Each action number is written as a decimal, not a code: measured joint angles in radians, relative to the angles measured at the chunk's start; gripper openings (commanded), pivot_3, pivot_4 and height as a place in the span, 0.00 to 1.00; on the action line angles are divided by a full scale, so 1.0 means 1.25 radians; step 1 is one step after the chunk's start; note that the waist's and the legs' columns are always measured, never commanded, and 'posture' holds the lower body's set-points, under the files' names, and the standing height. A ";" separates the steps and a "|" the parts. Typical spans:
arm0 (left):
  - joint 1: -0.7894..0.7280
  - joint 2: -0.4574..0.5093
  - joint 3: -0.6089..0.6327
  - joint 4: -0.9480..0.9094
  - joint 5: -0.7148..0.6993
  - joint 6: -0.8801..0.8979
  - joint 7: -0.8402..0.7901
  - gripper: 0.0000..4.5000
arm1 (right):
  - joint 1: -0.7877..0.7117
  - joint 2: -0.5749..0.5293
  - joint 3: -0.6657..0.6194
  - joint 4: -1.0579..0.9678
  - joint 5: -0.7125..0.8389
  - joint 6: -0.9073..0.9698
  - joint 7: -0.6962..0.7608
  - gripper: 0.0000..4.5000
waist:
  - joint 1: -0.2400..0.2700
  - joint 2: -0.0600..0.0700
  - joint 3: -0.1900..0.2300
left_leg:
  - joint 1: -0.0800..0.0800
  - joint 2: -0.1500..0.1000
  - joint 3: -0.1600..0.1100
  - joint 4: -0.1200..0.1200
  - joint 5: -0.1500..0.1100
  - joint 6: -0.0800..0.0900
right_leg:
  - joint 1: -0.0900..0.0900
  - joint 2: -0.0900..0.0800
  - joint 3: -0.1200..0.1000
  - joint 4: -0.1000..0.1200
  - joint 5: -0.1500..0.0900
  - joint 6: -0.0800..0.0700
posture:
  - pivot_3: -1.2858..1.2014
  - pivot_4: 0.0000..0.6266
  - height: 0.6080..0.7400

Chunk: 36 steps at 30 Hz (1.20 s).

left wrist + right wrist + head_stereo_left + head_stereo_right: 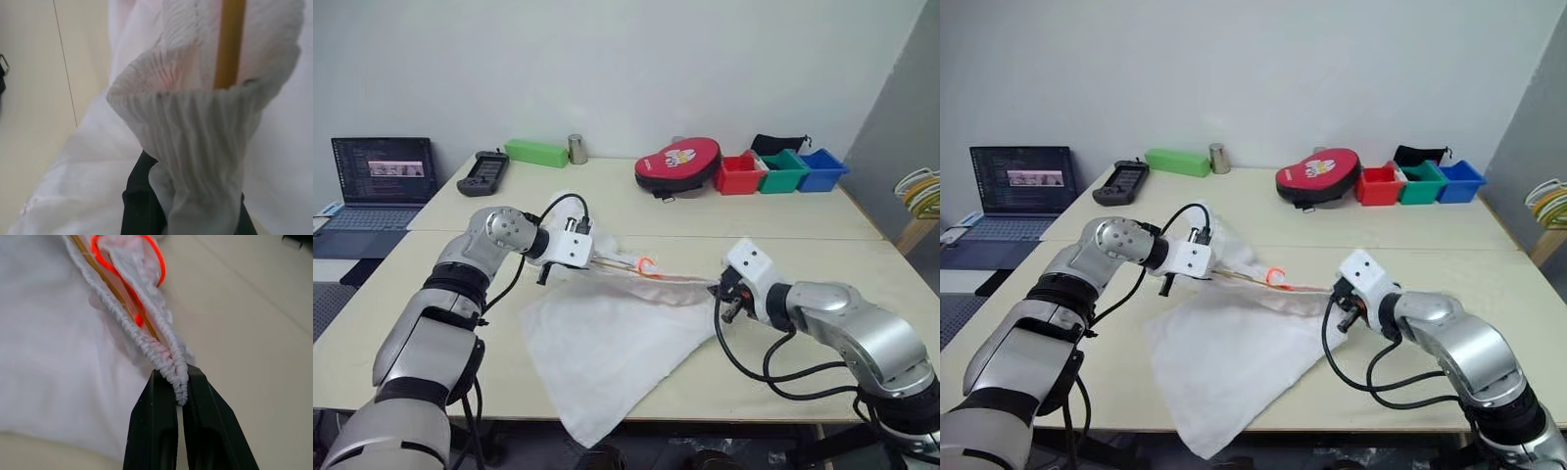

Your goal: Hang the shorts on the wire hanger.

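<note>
The two head views look forward and down over a pale wooden table (803,220) toward a white wall, sharing nearly the same scene, slightly offset sideways. Each wrist view looks along its own black fingers (156,431), very close on the gathered waistband of thin white fabric shorts (195,127)

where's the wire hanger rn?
The wire hanger sits inside the waistband of the shorts, mid-table between the left gripper and right gripper, both pinching that waistband.
</note>
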 measured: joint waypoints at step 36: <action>0.038 -0.087 0.031 -0.214 -0.091 0.131 -0.023 0.00 | -0.085 -0.110 0.270 0.232 -0.267 -0.219 0.064 0.89 | -0.012 0.000 0.000 | -0.001 0.000 0.001 0.000 0.000 0.000 | 0.000 0.000 0.000 -0.002 0.000 0.000 | 0.59 0.00 1.00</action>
